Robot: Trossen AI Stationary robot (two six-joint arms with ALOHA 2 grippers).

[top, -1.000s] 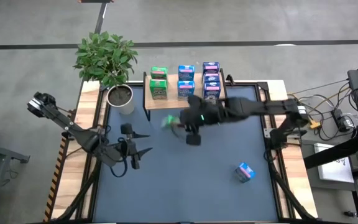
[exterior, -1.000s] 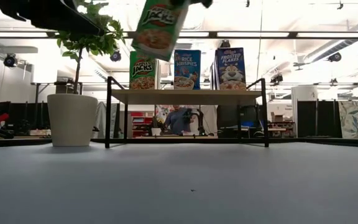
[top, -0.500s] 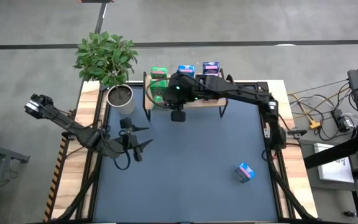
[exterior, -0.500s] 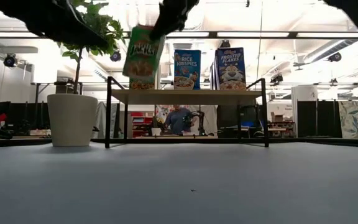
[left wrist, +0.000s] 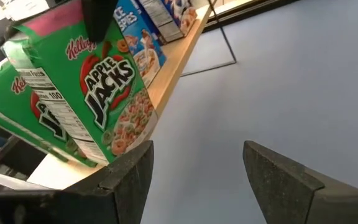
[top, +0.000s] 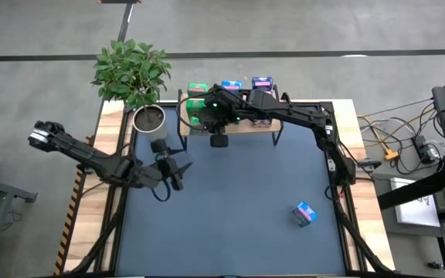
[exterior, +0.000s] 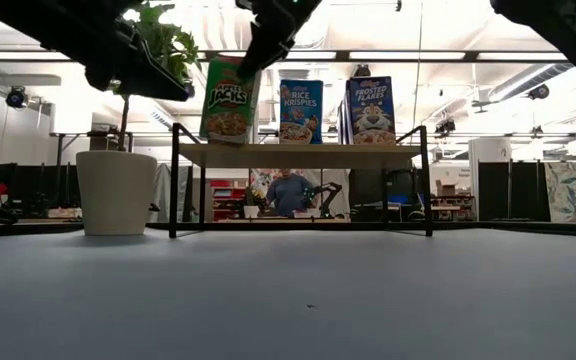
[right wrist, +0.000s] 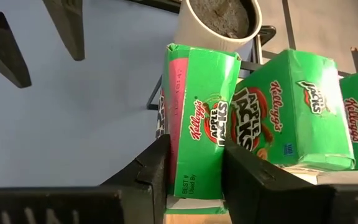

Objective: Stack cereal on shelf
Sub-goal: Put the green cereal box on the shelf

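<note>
Glossy cardboard cereal (right wrist: pixel 205 134); matt light-wood shelf (exterior: pixel 298 154).

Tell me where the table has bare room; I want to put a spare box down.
The table is bare between the shelf and the lone blue box, and along the near edge. It is crowded at the shelf's left end, where the right gripper is letting go of a green box, and near the left gripper.

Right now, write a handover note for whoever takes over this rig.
Right gripper: fingers opening around a green Apple Jacks box, tilted, at the shelf's left front.
Left gripper: fingers open, empty, over the tabletop in front of the shelf.
Done: green and blue boxes stand in rows on the shelf.
Left: release this box; fetch the blue box lying on the tabletop.
</note>
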